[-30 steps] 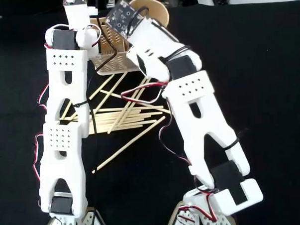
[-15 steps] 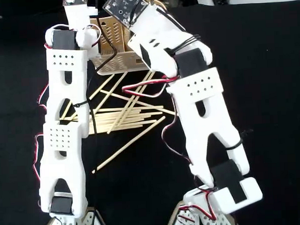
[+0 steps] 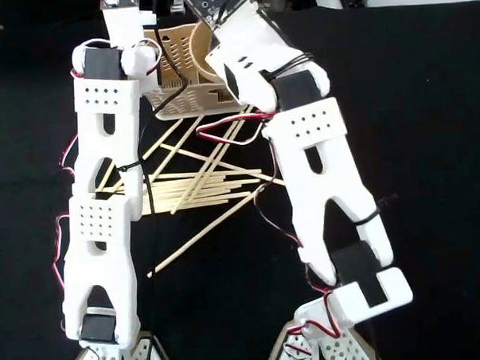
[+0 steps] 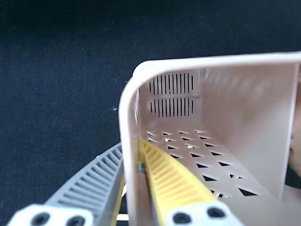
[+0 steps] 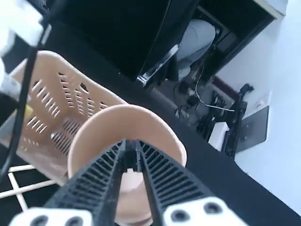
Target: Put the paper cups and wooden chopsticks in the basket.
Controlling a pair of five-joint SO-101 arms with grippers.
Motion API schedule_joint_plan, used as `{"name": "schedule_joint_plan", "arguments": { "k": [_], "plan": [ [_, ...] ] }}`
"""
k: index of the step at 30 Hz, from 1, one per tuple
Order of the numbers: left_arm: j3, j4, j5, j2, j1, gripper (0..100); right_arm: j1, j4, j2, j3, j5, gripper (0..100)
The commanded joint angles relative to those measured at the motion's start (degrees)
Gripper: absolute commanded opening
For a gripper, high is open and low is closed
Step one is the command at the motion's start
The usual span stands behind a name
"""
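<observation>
Up at the top centre of the high view, the left gripper [image 4: 130, 151] pinched the side wall of the basket [image 4: 244, 103], yellow finger inside, grey finger outside. The right gripper [image 5: 131, 147] was shut over the mouth of a paper cup [image 5: 157, 134], right by the basket. Loose wooden chopsticks [image 3: 200, 184] lay scattered on the black table [image 3: 413, 140] mid-frame, between the two arms.
</observation>
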Motion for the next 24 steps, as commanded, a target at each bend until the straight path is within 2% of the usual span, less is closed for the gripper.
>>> {"name": "schedule_joint_plan", "arguments": {
  "k": [1, 12, 18, 24],
  "plan": [
    [0.4, 0.8, 0.4, 0.2, 0.7, 3, -1.3, -1.1, -0.5, -1.5, -0.3, 1.2],
    [0.6, 0.0, 0.4, 0.2, 0.7, 3, 3.2, 3.0, -3.3, -6.5, -0.7, 1.3],
    [0.9, 0.3, 0.4, 0.2, 0.7, 3, 6.6, -6.1, 3.0, -2.2, -0.8, 1.3],
    [0.5, 0.3, 0.4, 0.2, 0.7, 3, 7.2, -6.6, 5.8, -2.9, -0.4, 1.3]
  ]
}}
